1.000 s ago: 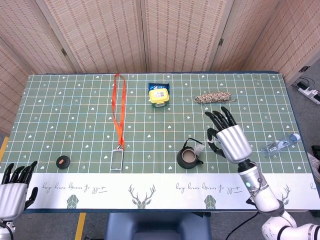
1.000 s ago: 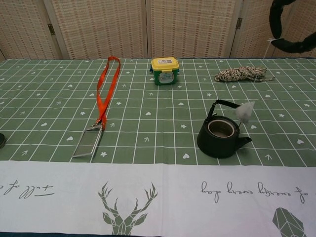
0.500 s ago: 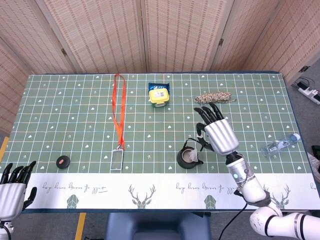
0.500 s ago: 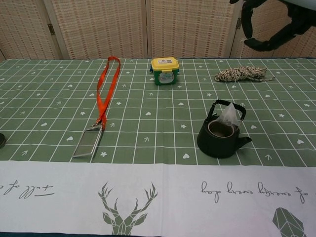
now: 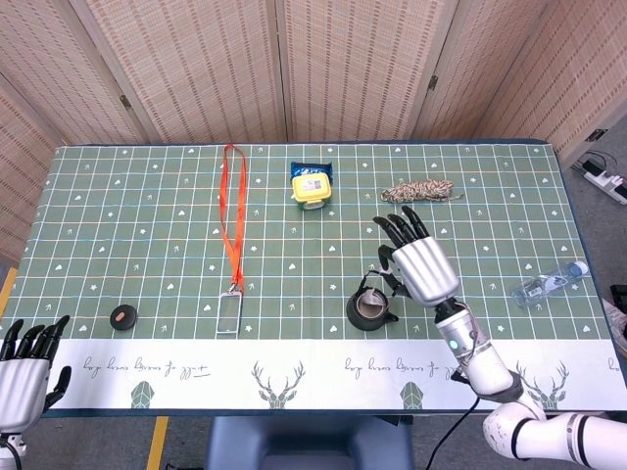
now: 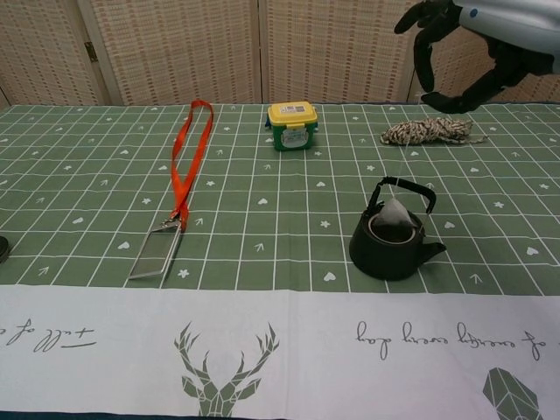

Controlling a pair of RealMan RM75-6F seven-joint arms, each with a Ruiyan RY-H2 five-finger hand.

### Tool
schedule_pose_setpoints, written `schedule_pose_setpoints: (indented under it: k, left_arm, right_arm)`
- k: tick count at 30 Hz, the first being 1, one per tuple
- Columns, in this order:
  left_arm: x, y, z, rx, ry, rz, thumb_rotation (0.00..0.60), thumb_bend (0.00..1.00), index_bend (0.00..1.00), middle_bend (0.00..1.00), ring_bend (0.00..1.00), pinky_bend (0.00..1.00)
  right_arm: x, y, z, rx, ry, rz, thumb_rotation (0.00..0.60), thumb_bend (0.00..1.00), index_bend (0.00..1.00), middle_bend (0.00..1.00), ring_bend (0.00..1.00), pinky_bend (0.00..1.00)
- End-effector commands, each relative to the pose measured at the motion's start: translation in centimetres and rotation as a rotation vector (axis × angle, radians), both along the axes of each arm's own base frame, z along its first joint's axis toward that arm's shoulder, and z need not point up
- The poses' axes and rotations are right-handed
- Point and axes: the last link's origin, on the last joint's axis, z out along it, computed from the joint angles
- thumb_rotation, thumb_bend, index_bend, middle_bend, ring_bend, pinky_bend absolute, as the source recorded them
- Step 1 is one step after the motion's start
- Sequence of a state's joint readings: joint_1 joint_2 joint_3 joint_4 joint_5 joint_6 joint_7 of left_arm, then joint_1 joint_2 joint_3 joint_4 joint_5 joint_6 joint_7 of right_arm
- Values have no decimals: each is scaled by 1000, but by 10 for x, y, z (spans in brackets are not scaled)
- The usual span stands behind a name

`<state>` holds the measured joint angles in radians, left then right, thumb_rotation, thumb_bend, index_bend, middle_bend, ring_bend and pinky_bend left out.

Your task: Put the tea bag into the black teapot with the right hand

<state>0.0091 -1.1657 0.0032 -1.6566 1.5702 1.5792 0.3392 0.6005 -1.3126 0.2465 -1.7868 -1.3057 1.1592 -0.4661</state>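
Observation:
The black teapot [image 6: 391, 255] stands near the front of the green cloth, handle up; in the head view the teapot [image 5: 368, 311] sits just left of my right hand. The white tea bag [image 6: 395, 219] hangs point-up in the pot's mouth, its lower part inside the rim. A thin string runs from it up to my right hand [image 6: 463, 45], which pinches the string high above the pot. From the head view my right hand [image 5: 415, 262] hovers over the pot's right side and leaves the bag in view. My left hand [image 5: 26, 370] rests open at the near left corner.
An orange lanyard [image 5: 231, 210] with a clear badge lies left of centre. A yellow-lidded box [image 5: 311, 189] and a coiled rope [image 5: 418, 190] sit further back. A plastic bottle [image 5: 549, 282] lies at the right edge, a small black disc [image 5: 122, 316] at the front left.
My right hand has moved left, to above the teapot. The tea bag swung from beside the pot's handle to over its mouth and has sunk into the opening.

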Motion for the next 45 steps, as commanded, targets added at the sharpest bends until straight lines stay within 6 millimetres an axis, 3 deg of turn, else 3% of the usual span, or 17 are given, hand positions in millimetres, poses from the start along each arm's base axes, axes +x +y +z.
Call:
schedule_pose_setpoints:
  k: [1, 16, 31, 45]
  left_arm:
    - [0, -1, 0, 0, -1, -2, 600, 408, 62, 198, 148, 51]
    - [3, -4, 3, 7, -10, -10, 600, 408, 60, 198, 147, 51]
    - [1, -3, 2, 7, 1, -3, 600, 409, 59, 198, 147, 51]
    - [-3, -3, 16, 58, -35, 69, 600, 409, 83, 198, 148, 54]
  right_arm:
    - [2, 0, 0, 1, -1, 1, 600, 536, 671, 166, 118, 0]
    - [19, 17, -32, 84, 69, 67, 600, 537, 671, 167, 117, 0]
    - [-4, 36, -55, 143, 151, 71, 600, 536, 671, 166, 116, 0]
    - [12, 53, -75, 286, 116, 122, 600, 536, 671, 167, 115, 0]
